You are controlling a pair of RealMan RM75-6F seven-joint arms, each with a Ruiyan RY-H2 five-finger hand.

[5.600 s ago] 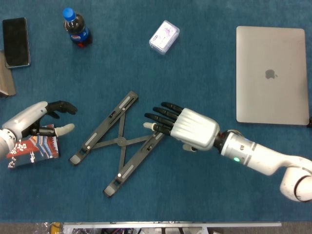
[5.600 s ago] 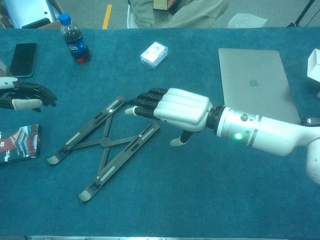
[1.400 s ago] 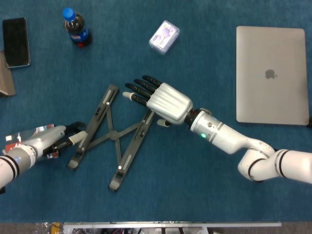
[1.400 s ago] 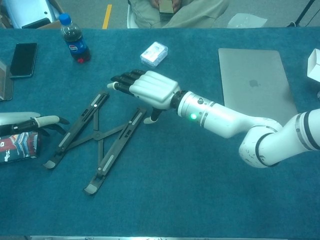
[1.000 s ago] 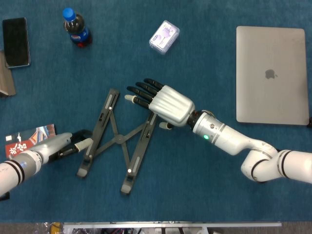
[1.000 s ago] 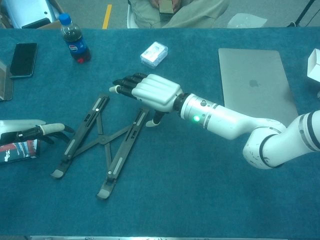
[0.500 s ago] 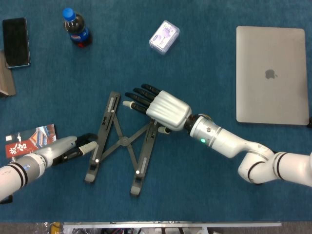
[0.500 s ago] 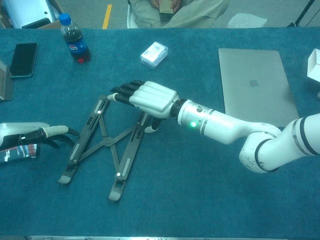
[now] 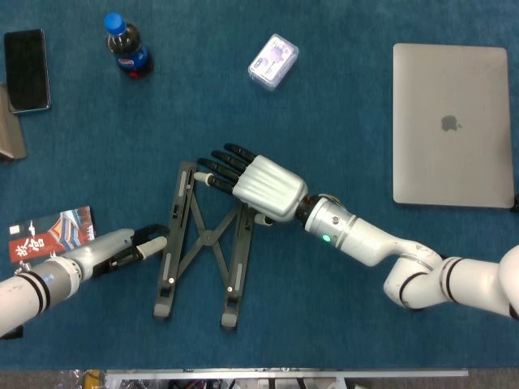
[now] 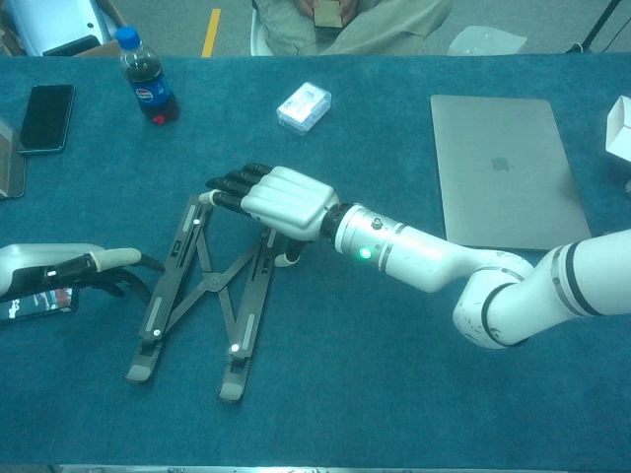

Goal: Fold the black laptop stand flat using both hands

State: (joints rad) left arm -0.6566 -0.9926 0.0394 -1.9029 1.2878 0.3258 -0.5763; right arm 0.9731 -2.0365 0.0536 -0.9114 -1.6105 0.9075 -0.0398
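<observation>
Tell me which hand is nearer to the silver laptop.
Right. The right hand lies mid-table over the black laptop stand, with bare cloth between it and the silver laptop. The left hand is left of the stand, by its left rail.

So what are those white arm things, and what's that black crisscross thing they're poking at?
Those are a robot's two arms, each ending in a hand with fingers. One picture looks down from the robot's head, the other looks out from its chest, so you see the same table twice.

The black crisscross thing is a laptop stand that folds up. The right hand rests over its top end, and the left hand reaches at its side with its fingertips. Neither hand holds anything; they seem to be pushing the stand's two bars together.

Also on the blue table: a silver laptop, a cola bottle, a phone, a small box and a booklet.
</observation>
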